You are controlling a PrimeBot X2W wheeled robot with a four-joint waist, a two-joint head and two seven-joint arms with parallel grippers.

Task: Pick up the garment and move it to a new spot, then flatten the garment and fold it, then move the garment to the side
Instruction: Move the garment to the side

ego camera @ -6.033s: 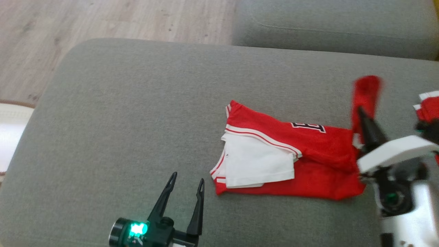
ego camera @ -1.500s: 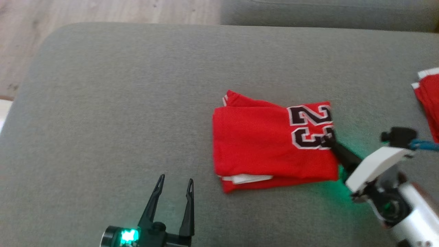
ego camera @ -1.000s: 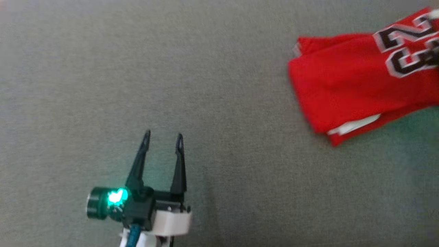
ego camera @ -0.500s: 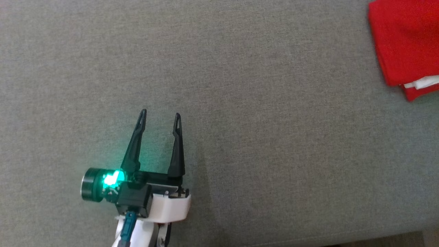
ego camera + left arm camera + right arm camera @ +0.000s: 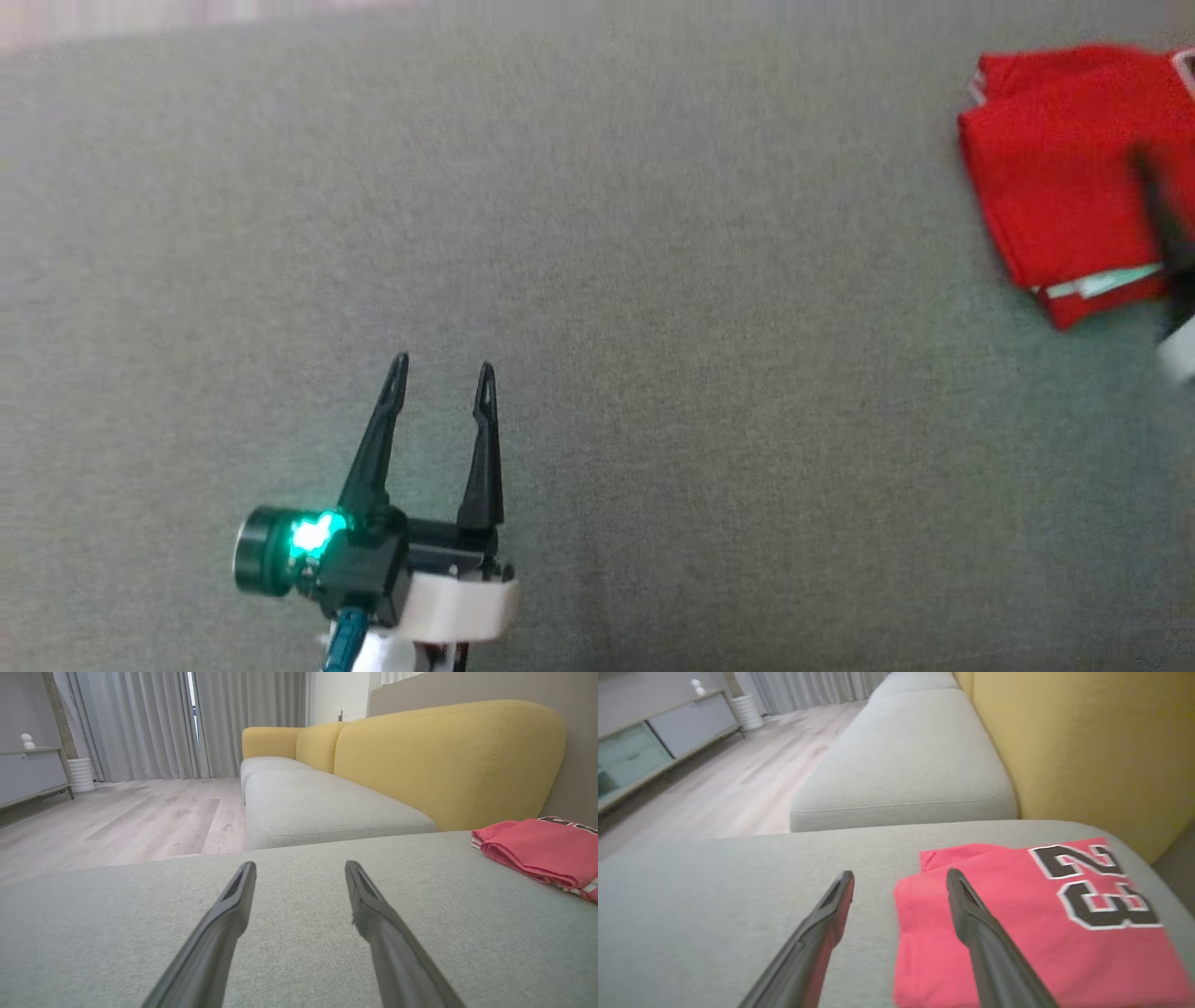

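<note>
The garment (image 5: 1017, 924) is a red jersey with a black and white 23, folded into a flat rectangle on the grey sofa cushion (image 5: 738, 882). It lies near the cushion's right end, by the yellow backrest. My right gripper (image 5: 901, 875) hovers open over the garment's left edge, holding nothing. In the head view the garment (image 5: 1055, 159) sits at the far right, with one of the right gripper's fingers (image 5: 1160, 219) blurred over it. Far to its left, my left gripper (image 5: 442, 366) stands open and empty low over bare cushion. The left wrist view has the left gripper (image 5: 300, 865) with the garment (image 5: 537, 851) off to its right.
A yellow backrest (image 5: 448, 760) rises behind the cushion. A second grey seat cushion (image 5: 317, 807) extends beyond it. Wooden floor (image 5: 117, 821), grey curtains (image 5: 140, 723) and a low cabinet (image 5: 654, 737) lie past the sofa.
My right gripper has opened and let go of the folded garment, which now lies flat near the cushion's right end. The head camera has shifted. The left gripper stays open.
</note>
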